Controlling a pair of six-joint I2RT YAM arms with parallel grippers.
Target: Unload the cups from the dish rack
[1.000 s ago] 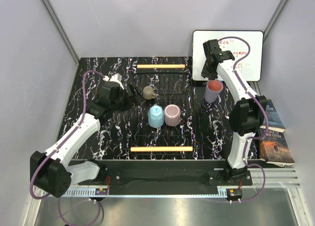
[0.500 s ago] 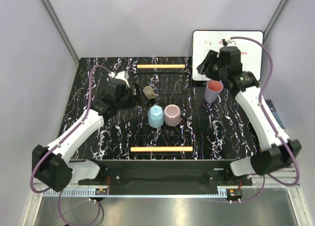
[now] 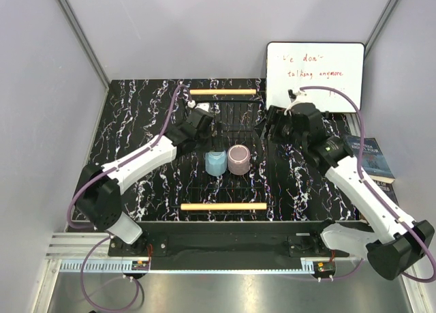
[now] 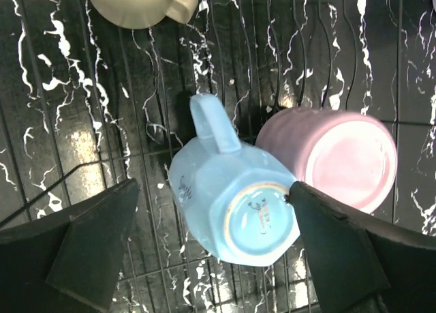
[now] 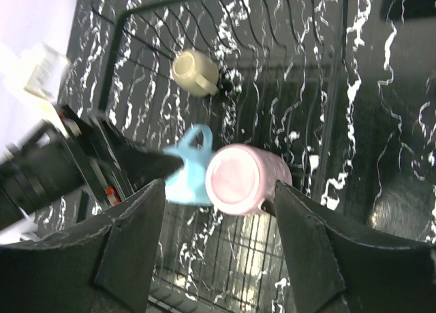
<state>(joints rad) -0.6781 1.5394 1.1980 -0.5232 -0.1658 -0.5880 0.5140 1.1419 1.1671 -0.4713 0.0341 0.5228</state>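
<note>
A light blue cup (image 3: 215, 162) and a dusty pink cup (image 3: 238, 159) stand upside down, side by side, on the black wire dish rack (image 3: 225, 185). My left gripper (image 3: 206, 139) is open above the rack. In the left wrist view its fingers (image 4: 95, 248) straddle the blue cup (image 4: 235, 214), the right one close to its rim. The pink cup (image 4: 337, 156) lies right of it and the olive-grey mug (image 4: 136, 3) beyond. My right gripper (image 3: 274, 127) is open and empty at the rack's right edge, looking at the pink cup (image 5: 242, 180). The lavender cup is hidden.
A whiteboard (image 3: 315, 71) leans at the back right. Books (image 3: 373, 157) lie at the right table edge. Wooden bars (image 3: 223, 206) close the rack's near and far ends. The left gripper (image 5: 82, 163) shows in the right wrist view, beside the blue cup (image 5: 187, 173).
My left arm swung right, over the rack and above the blue cup. My right arm left the lavender cup by the whiteboard and came down toward the rack's right side, now covering that cup.
</note>
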